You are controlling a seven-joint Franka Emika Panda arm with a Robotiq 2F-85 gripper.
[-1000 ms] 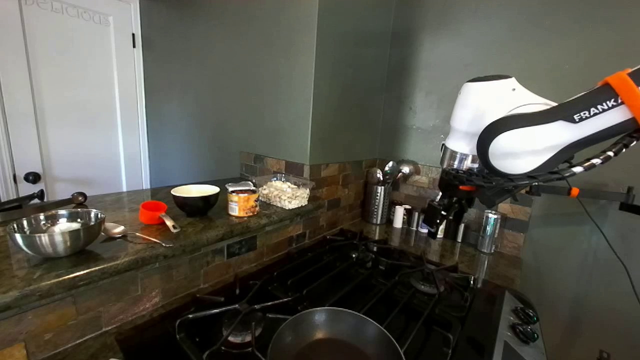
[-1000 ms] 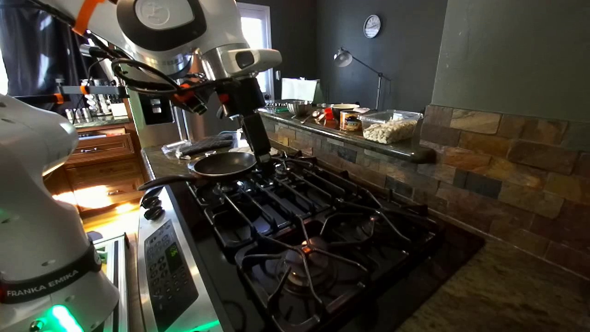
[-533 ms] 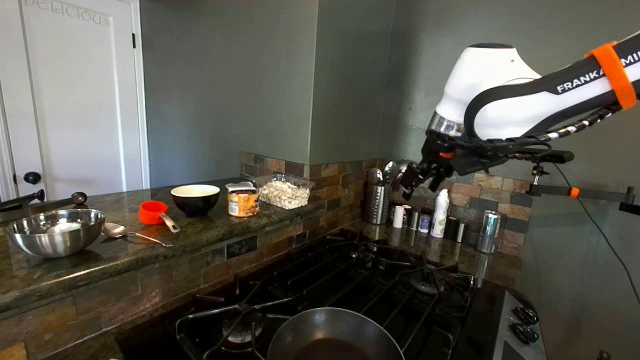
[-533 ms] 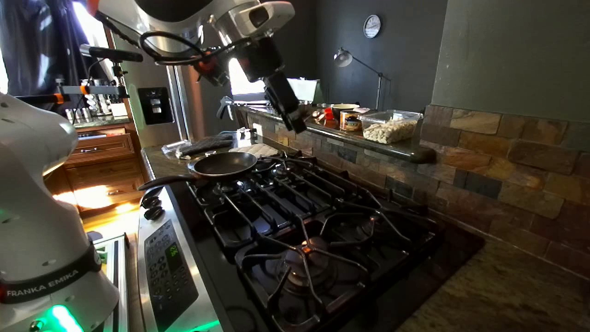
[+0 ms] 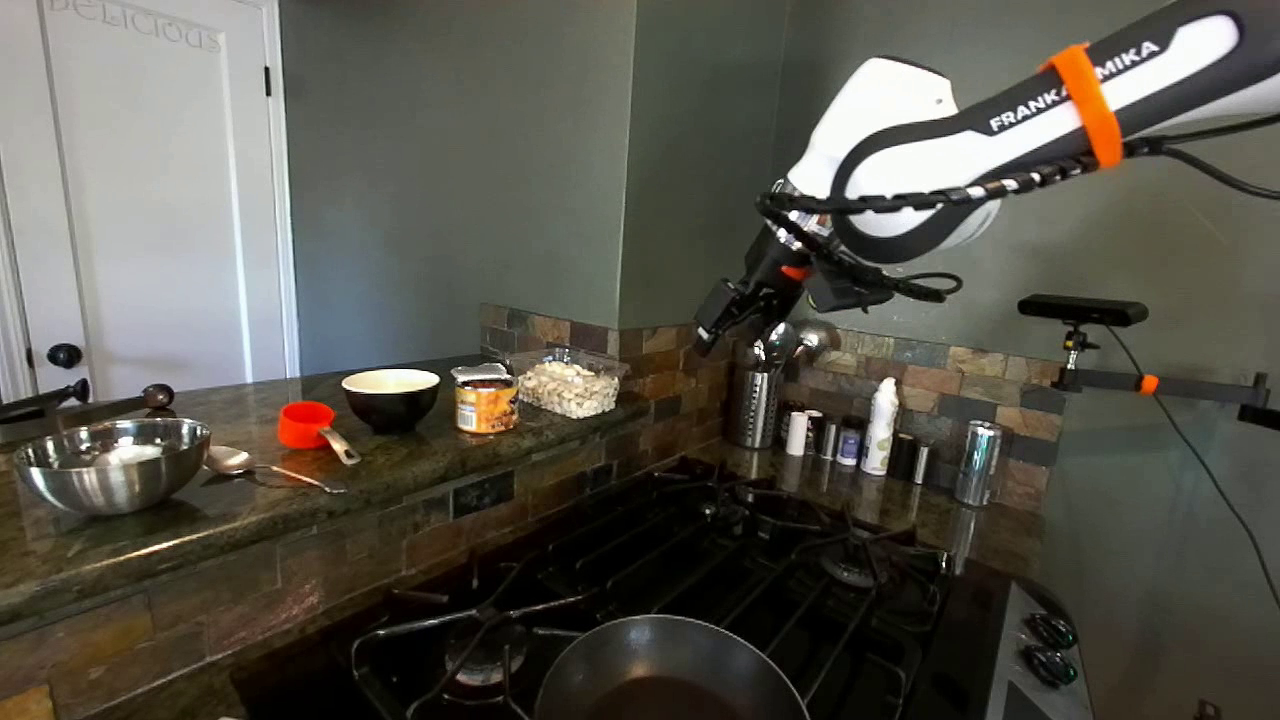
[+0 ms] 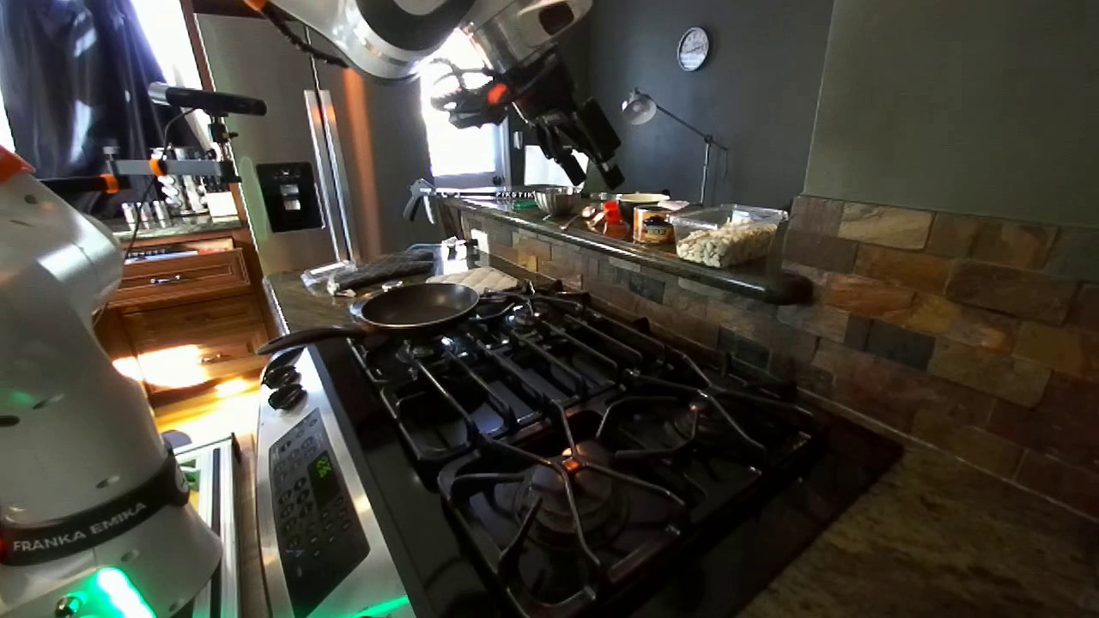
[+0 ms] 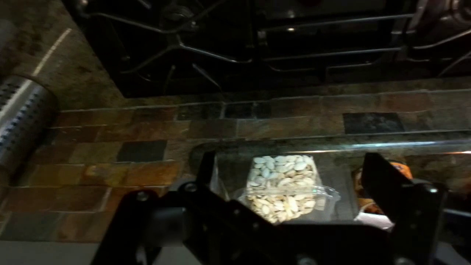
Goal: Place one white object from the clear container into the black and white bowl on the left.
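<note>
The clear container [image 5: 622, 368] sits on the raised counter by the wall corner, full of pale white flat pieces [image 5: 570, 388]. It also shows in an exterior view [image 6: 730, 216] and between my fingers in the wrist view [image 7: 328, 195], where its pieces [image 7: 281, 169] look like seeds. The black and white bowl [image 5: 390, 410] stands further along the counter, beyond an orange can; it is partly hidden in an exterior view [image 6: 642, 198] and out of the wrist view. My gripper [image 5: 737, 335] is open and empty, in the air apart from the container; it also shows in an exterior view [image 6: 594, 176] and the wrist view [image 7: 290, 158].
The orange can [image 5: 487, 403] stands between container and bowl. A red measuring cup [image 5: 305, 425], a spoon [image 5: 230, 460] and a steel bowl [image 5: 115, 470] are further along. Below are the stove grates [image 6: 567, 429] and a pan [image 5: 670, 670]. A utensil holder [image 5: 755, 410] stands near the corner.
The arm has risen from low over the stove and moved toward the counter. My gripper has moved left and up in an exterior view, closer to the container. The objects have not moved.
</note>
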